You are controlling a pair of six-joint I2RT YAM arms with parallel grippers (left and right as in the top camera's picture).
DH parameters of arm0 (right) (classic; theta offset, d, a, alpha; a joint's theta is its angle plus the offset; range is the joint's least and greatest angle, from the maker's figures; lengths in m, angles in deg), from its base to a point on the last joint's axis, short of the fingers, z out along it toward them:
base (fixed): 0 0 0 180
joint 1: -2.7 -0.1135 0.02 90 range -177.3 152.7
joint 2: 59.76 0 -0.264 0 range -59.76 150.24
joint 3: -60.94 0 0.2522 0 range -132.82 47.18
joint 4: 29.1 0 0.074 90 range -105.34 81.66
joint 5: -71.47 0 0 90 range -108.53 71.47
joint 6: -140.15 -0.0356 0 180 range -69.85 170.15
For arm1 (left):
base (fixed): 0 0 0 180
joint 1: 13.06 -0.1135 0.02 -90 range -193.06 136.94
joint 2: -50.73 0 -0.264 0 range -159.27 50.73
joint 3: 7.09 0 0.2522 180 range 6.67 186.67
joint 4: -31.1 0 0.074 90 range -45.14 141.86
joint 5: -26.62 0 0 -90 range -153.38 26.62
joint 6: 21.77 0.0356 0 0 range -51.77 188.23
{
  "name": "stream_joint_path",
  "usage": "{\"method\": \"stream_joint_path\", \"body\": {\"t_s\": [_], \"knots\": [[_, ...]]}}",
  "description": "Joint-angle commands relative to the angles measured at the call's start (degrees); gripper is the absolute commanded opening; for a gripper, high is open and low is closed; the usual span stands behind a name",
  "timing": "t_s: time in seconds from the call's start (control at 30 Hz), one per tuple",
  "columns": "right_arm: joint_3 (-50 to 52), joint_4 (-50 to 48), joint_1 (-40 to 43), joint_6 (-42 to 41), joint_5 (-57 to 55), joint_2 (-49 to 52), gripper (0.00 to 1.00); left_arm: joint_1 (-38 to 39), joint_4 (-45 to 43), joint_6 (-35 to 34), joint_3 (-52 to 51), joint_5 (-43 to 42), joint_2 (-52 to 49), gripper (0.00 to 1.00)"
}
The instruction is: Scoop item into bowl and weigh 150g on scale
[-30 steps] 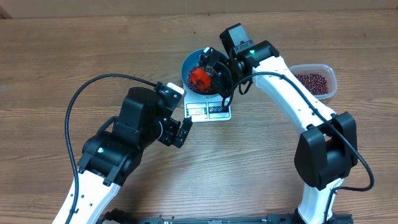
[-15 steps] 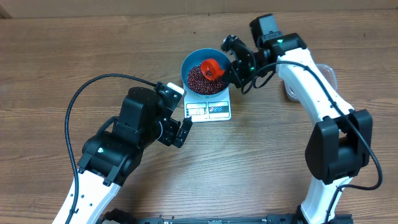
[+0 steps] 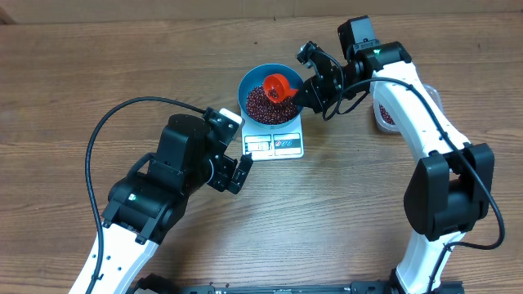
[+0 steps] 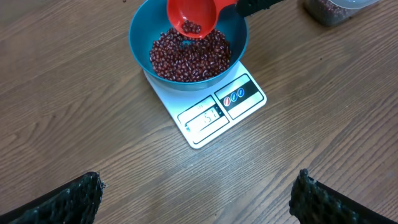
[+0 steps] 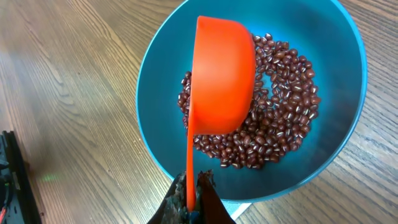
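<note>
The blue bowl point(image 3: 268, 94) sits on the white scale point(image 3: 275, 144) and holds a heap of dark red-brown beans point(image 3: 263, 101). My right gripper point(image 3: 314, 88) is shut on the handle of an orange scoop point(image 3: 279, 86), which hangs tilted over the bowl's right side with a few beans in it point(image 4: 191, 26). In the right wrist view the scoop point(image 5: 222, 74) is seen from outside, above the beans point(image 5: 283, 118) in the bowl point(image 5: 339, 81), its handle pinched by my right gripper point(image 5: 194, 186). My left gripper point(image 4: 198, 202) stands open above bare table, in front of the scale point(image 4: 211, 109).
A clear plastic tub point(image 3: 384, 114) with more beans stands right of the bowl, mostly hidden behind my right arm. It shows in the left wrist view's top right corner as a tub point(image 4: 336, 7). A black cable point(image 3: 106, 131) loops left of my left arm.
The right arm drew back to the right, carrying the scoop from the bowl's middle to its right side. The scoop has turned and tilted. The left arm stayed still.
</note>
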Motion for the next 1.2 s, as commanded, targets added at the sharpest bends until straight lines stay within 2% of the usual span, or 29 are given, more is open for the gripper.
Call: {"method": "stream_joint_path", "body": {"t_s": [0.0,0.17,0.47,0.83,1.17], "knots": [[-1.6,-0.24,-0.17,-0.04,-1.2,0.11,0.03,-0.24,-0.2,0.9,0.46,-0.61,0.66,1.0],[-1.6,-0.2,-0.22,-0.07,-4.48,0.11,0.03,-0.24,-0.17,0.9,0.46,-0.63,0.66,1.0],[-1.57,1.14,-2.08,-0.02,-19.28,0.11,0.03,-0.24,-0.2,0.9,0.46,-0.63,0.66,1.0],[-1.57,0.96,-7.41,-0.28,-25.46,0.11,0.03,-0.24,-0.2,0.9,0.46,-0.63,0.66,1.0],[-1.57,0.59,-8.09,-0.76,-25.66,0.11,0.03,-0.24,-0.2,0.9,0.46,-0.63,0.66,1.0]]}}
